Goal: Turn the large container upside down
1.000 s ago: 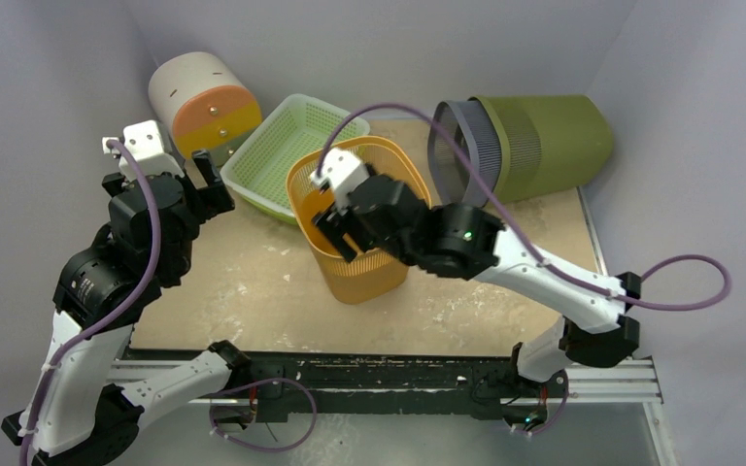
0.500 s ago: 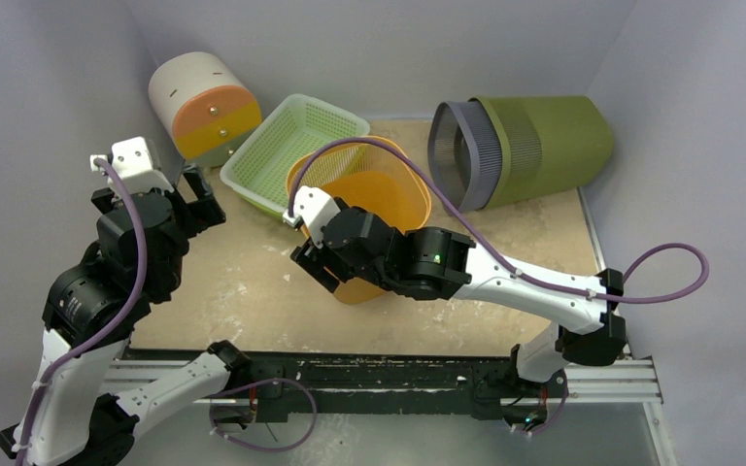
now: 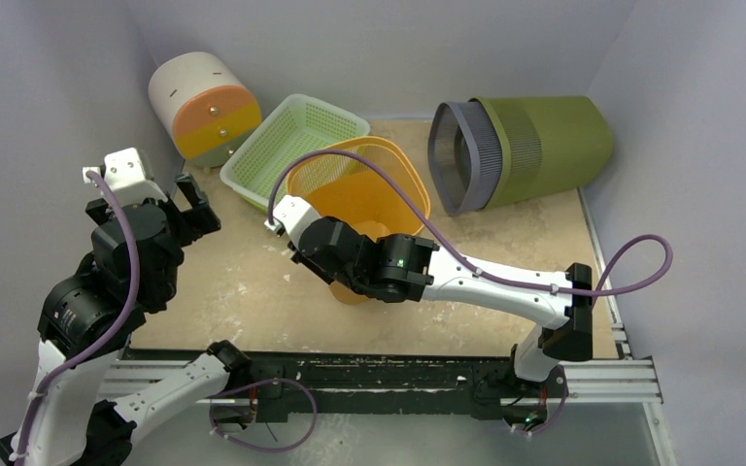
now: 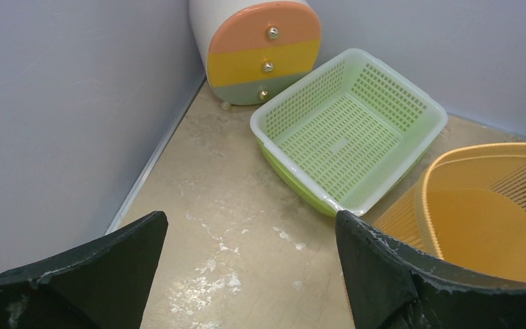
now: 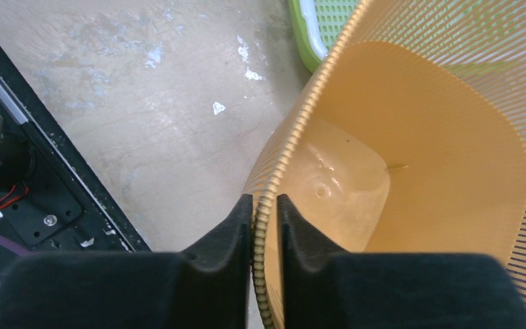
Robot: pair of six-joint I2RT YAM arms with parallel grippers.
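Note:
The large container, a tall orange slatted basket (image 3: 369,184), stands mouth-up in the middle of the table. It also shows in the right wrist view (image 5: 418,137) and at the right edge of the left wrist view (image 4: 493,205). My right gripper (image 5: 265,199) is shut on its near-left rim, one finger outside the wall and one inside. In the top view the right gripper (image 3: 316,260) sits low at that rim, mostly hidden under its wrist. My left gripper (image 4: 248,219) is open and holds nothing; it hovers over bare table left of the basket (image 3: 194,199).
A light green mesh tray (image 3: 291,146) lies just behind the basket. A small cream drawer unit (image 3: 204,102) with orange and yellow fronts stands in the back left corner. An olive bin (image 3: 525,146) lies on its side at back right. Walls close three sides.
My right gripper came from above the basket's mouth, moved left and down to its near-left rim, and closed on it. The left arm drifted slightly left.

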